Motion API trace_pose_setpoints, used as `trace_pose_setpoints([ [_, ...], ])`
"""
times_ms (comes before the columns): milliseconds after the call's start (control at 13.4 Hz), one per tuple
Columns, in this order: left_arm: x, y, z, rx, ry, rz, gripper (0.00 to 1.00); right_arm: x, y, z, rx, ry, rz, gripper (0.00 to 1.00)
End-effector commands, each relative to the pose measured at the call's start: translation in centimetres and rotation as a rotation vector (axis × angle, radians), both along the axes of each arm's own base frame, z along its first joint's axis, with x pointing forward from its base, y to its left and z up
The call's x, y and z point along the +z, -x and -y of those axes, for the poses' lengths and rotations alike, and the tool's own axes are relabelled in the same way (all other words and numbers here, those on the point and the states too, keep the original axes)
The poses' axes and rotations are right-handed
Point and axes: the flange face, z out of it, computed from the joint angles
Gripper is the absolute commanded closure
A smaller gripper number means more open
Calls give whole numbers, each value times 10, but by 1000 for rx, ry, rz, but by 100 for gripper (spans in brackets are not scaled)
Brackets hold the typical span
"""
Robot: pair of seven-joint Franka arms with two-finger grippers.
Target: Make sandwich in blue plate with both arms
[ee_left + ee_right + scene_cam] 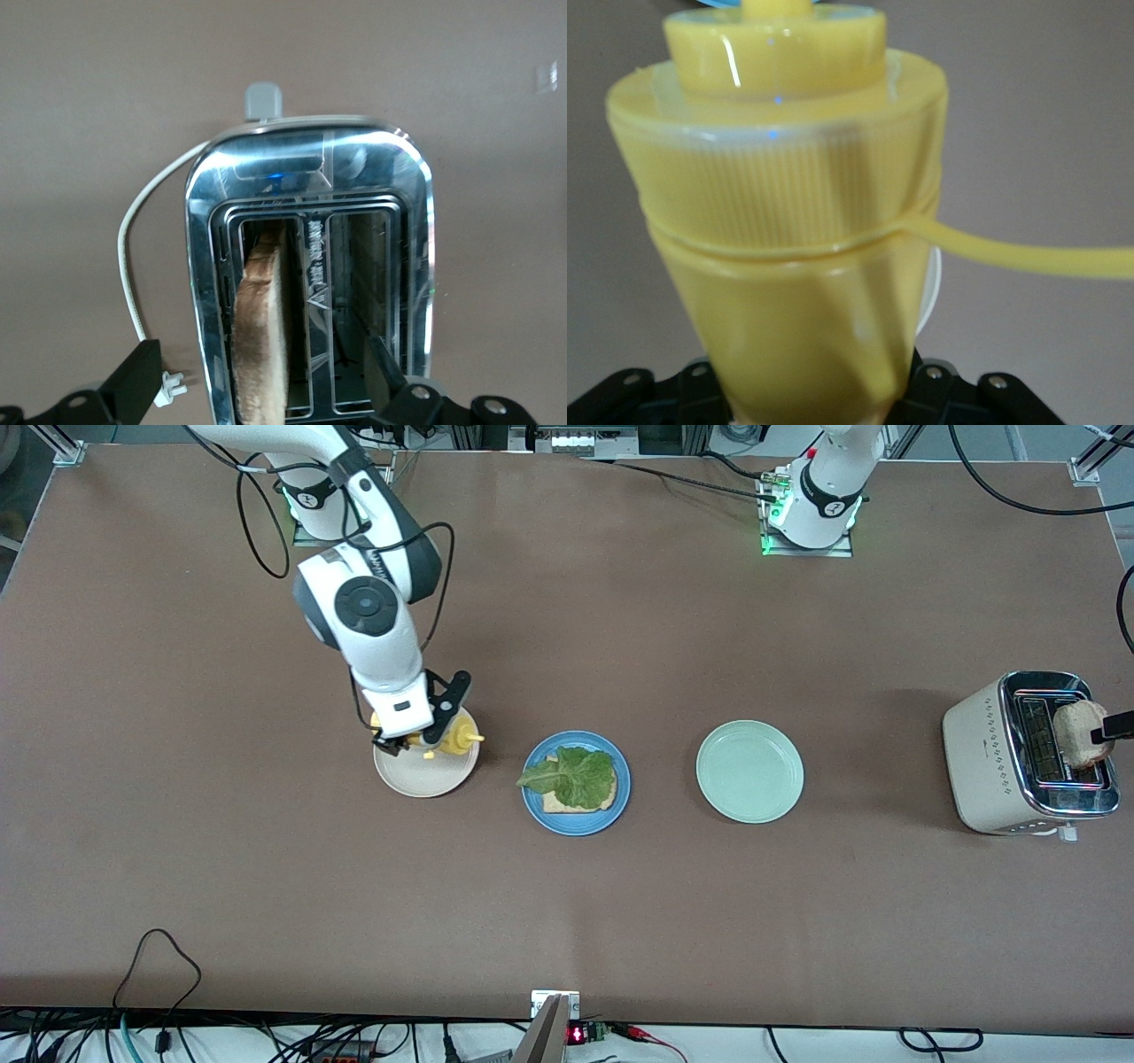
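Brown tabletop w/ three plates in a row; blue plate (576, 783) in the middle carries one bread slice & lettuce (571, 776). Toast (1079, 732) stands on edge in toaster (1019, 757) at left arm's end, long axis up along the slot. Left gripper (266, 403) is held wide open just above it, one finger each side, nothing gripped. Right gripper (423, 735) is part-closed on yellow bottle (452, 737) over cream plate (425, 775)

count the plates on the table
3, in one row: a cream plate under the mustard bottle toward the right arm's end, the blue plate in the middle, a mint-green plate toward the toaster.
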Motion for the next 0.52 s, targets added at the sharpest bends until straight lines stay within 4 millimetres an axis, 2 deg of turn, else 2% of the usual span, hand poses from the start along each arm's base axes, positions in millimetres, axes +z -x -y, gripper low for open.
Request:
trace_pose_setpoints([
  [0, -19, 8, 2, -29, 37, -42, 6, -12, 2, -26, 15, 43, 33, 100],
  [149, -28, 12, 3, -42, 59, -78, 22, -25, 5, -44, 34, 62, 41, 100],
  [372, -40, 16, 3, -83, 79, -102, 37, -41, 2, -60, 49, 82, 52, 100],
  [446, -41, 17, 3, -98, 88, -111, 51, -45, -3, -65, 49, 86, 60, 100],
])
